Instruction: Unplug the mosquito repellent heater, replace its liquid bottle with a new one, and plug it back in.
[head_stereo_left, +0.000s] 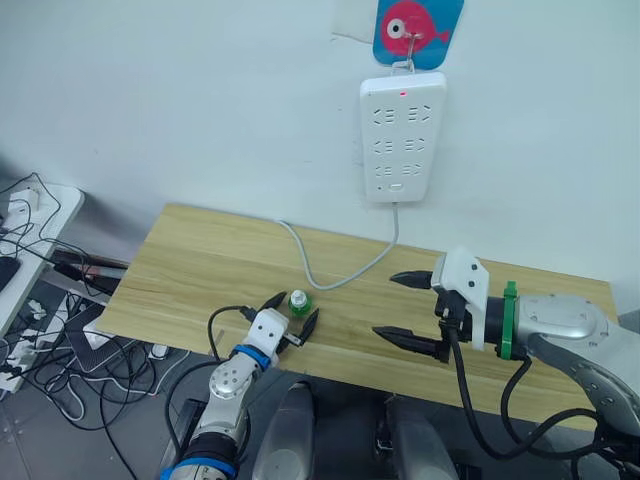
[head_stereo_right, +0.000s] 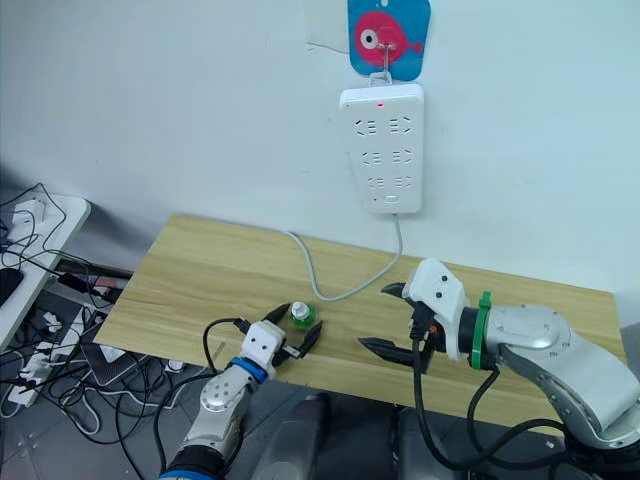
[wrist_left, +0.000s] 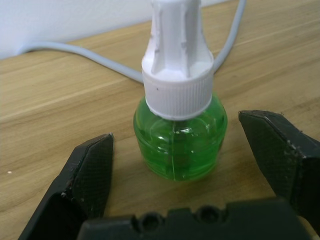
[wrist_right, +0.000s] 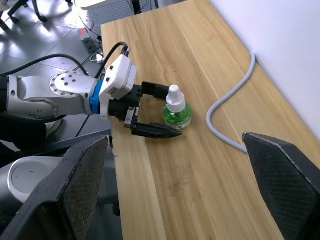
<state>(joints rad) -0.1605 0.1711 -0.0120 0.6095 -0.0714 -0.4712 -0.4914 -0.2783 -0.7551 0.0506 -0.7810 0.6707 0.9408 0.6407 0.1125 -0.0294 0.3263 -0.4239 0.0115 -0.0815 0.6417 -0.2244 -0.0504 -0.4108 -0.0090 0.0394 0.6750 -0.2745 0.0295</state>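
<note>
One small bottle (wrist_left: 180, 145) of clear green liquid, capped in ribbed white plastic, stands upright on the pale wood-grain table (head_stereo_left: 180, 270) at lower centre of the head view, between the spread black fingers of the left gripper (head_stereo_left: 292, 318), which bracket it without touching. A grey cable (head_stereo_left: 340, 275) curls behind it up to the white power strip (head_stereo_left: 402, 135) hung on the wall at top centre. At lower right, the right gripper (head_stereo_left: 400, 306) hangs wide open, holding nothing

Lab: floor cable tangle (head_stereo_left: 60, 340)
</note>
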